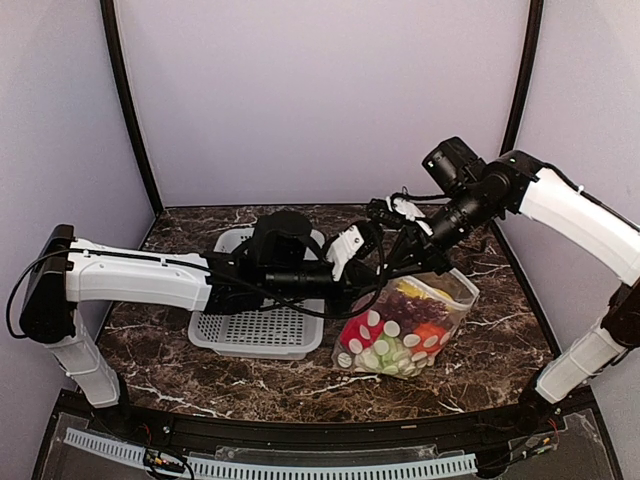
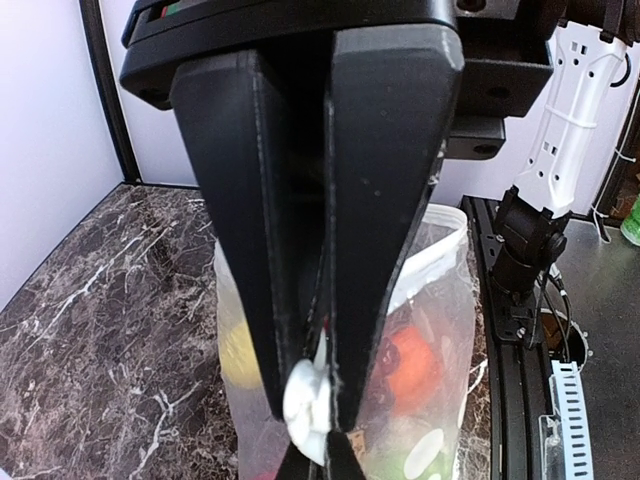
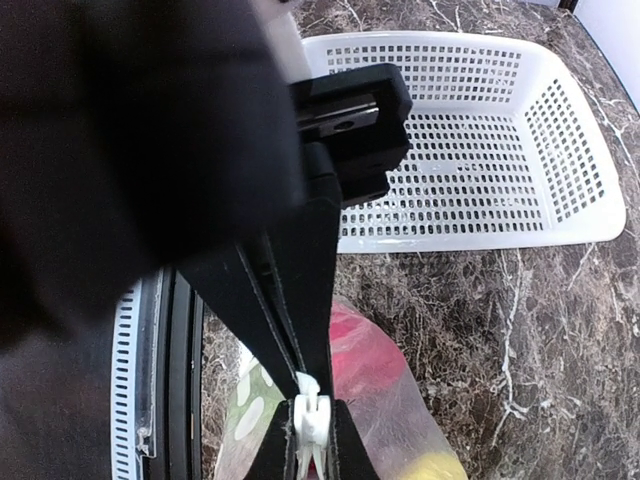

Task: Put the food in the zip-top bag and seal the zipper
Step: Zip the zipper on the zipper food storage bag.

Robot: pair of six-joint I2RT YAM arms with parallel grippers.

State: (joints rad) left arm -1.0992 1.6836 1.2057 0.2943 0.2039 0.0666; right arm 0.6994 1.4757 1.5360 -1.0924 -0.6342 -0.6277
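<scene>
The zip-top bag (image 1: pixel 405 330) hangs upright just right of centre, its base on the marble. Inside it lies the food: a red pepper (image 1: pixel 360 328), purple grapes (image 1: pixel 405 305), an orange piece (image 1: pixel 430 335) and a yellow piece (image 1: pixel 438 292). My left gripper (image 1: pixel 379 280) and right gripper (image 1: pixel 410 258) meet tip to tip at the bag's mouth. Both are shut on the zipper, pinching a white bit of it between the pads. In the left wrist view the left gripper (image 2: pixel 308 400) clamps the zipper (image 2: pixel 305 405) above the bag (image 2: pixel 440 290). In the right wrist view the right gripper (image 3: pixel 310 385) clamps the zipper (image 3: pixel 313 420) above the red pepper (image 3: pixel 355 350).
A white perforated basket (image 1: pixel 255 335) stands left of the bag under the left arm, also visible in the right wrist view as the basket (image 3: pixel 480 130). The table's black front rail (image 1: pixel 300 430) runs along the near edge. The enclosure walls close in at the back and sides.
</scene>
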